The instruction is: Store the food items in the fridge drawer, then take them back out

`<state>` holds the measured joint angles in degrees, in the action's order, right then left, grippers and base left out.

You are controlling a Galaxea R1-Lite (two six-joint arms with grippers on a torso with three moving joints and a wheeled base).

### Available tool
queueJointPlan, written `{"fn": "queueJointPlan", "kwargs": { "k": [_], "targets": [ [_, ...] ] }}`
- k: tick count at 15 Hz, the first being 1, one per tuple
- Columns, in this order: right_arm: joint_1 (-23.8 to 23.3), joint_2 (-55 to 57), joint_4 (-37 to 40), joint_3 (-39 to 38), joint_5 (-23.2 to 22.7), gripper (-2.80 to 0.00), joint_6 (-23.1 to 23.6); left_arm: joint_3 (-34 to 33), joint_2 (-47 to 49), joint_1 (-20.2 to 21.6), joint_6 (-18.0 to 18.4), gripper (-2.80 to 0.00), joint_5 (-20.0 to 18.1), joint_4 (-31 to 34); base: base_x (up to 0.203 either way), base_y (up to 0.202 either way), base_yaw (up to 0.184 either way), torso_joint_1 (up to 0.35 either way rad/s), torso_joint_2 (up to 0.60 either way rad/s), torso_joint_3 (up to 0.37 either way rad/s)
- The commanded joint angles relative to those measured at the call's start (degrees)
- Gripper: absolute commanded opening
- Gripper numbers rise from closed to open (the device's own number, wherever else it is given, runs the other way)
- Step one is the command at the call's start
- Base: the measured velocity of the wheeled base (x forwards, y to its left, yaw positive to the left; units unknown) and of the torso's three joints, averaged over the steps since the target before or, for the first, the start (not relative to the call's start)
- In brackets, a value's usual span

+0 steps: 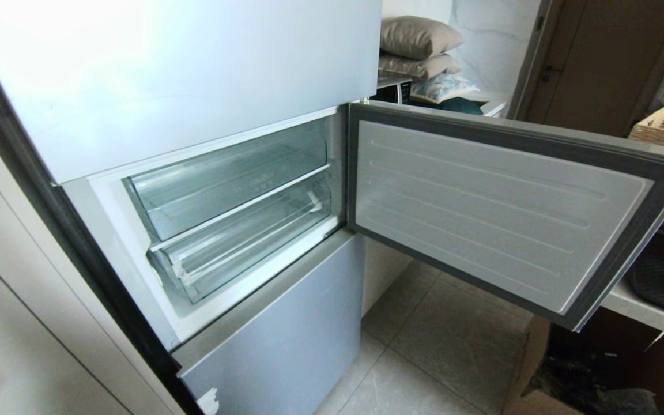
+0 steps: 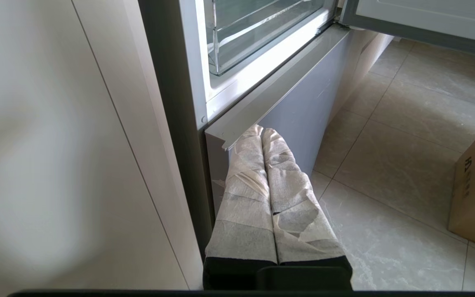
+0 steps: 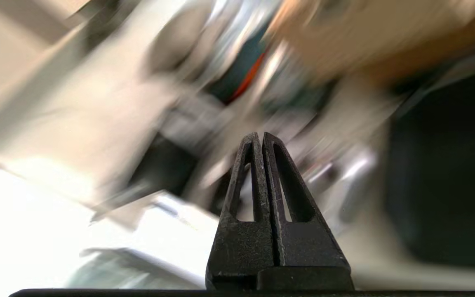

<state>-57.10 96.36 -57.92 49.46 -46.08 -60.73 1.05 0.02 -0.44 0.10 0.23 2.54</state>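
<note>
**Fridge open, both drawers still pushed in**

The fridge door (image 1: pixel 499 213) stands wide. Inside, the fridge drawer (image 1: pixel 245 245) sits closed just beneath the other clear bin (image 1: pixel 228 178). No food items show in any view. My left claw (image 2: pixel 262 131) is clenched, empty, just below the drawer compartment. My right claw (image 3: pixel 261 135) is clenched on nothing, amid blur. I judge I should pull the drawer's lip out squarely first.

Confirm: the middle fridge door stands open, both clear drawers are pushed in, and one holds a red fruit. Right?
Not quite. The door is open and both drawers, upper and lower, are pushed in, but neither holds fruit: the head view shows only bare clear plastic in both.
</note>
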Motion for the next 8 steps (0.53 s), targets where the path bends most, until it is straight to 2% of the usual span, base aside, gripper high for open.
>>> {"fn": "queueJointPlan", "kwargs": {
  "k": [1, 3, 5, 8],
  "targets": [
    [1.38, 9.07, 1.04, 6.28, -5.9, -2.8, -6.04, 0.01, -0.02, 0.0, -0.01, -2.8, 0.04, 0.01, 0.0, 0.0, 0.0, 0.0, 0.0, 0.0],
    [5.88, 13.76, 4.38, 13.03, -7.56, -2.8, -9.54, 0.01, -0.02, 0.0, -0.01, -2.8, 0.02, 0.01, 0.0, 0.0, 0.0, 0.0, 0.0, 0.0],
    [10.15, 16.92, 11.2, 18.2, -8.05, -2.8, -10.68, 0.01, -0.02, 0.0, -0.01, -2.8, 0.04, 0.01, 0.0, 0.0, 0.0, 0.0, 0.0, 0.0],
    [15.51, 19.31, 14.71, 20.71, -8.64, -2.8, -10.98, 0.01, -0.02, 0.0, -0.01, -2.8, 0.04, 0.01, 0.0, 0.0, 0.0, 0.0, 0.0, 0.0]
  ]
}}
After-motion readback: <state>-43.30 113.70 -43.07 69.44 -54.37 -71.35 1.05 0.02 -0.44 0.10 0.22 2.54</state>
